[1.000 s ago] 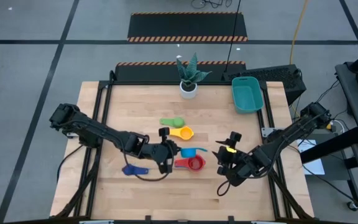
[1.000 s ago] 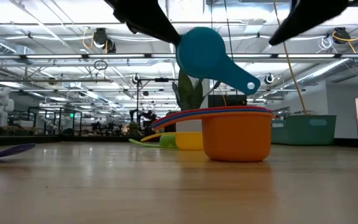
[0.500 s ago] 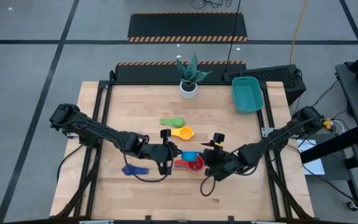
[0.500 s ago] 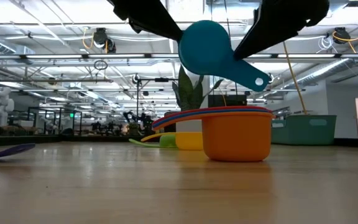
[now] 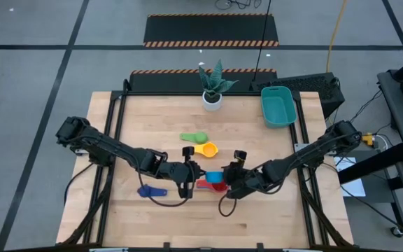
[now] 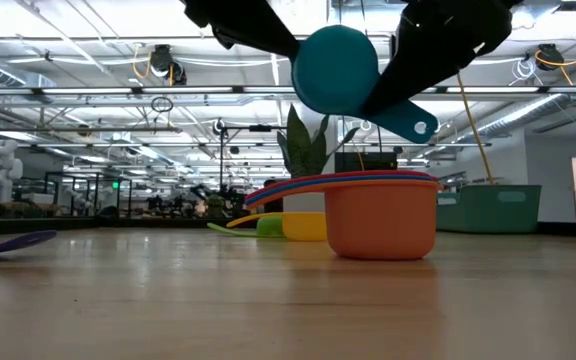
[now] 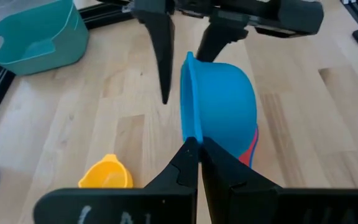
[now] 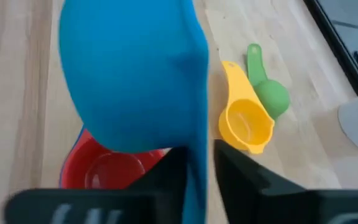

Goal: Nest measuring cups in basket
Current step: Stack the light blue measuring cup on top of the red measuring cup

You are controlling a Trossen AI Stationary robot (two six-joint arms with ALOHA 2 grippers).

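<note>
**Both grippers on the blue cup above the table**

The wooden table (image 5: 152,126) holds the teal basket (image 5: 278,107) at its far right corner, empty, well apart from the cups. Mid-table, the left gripper (image 5: 191,175) pinches the rim of the blue cup (image 5: 213,176), held on edge above the red cup (image 8: 107,168). The right gripper (image 5: 235,173) has its fingers narrowed around the cup's handle. The yellow cup (image 5: 206,149) and green cup (image 5: 193,137) lie nearby; a dark blue cup (image 5: 151,190) lies apart.

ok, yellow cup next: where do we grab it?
Probably the handle, from straight above. The yellow cup sits upright, its flat handle sticking out sideways; the green cup lies close behind, so a sideways approach looks tight.
</note>
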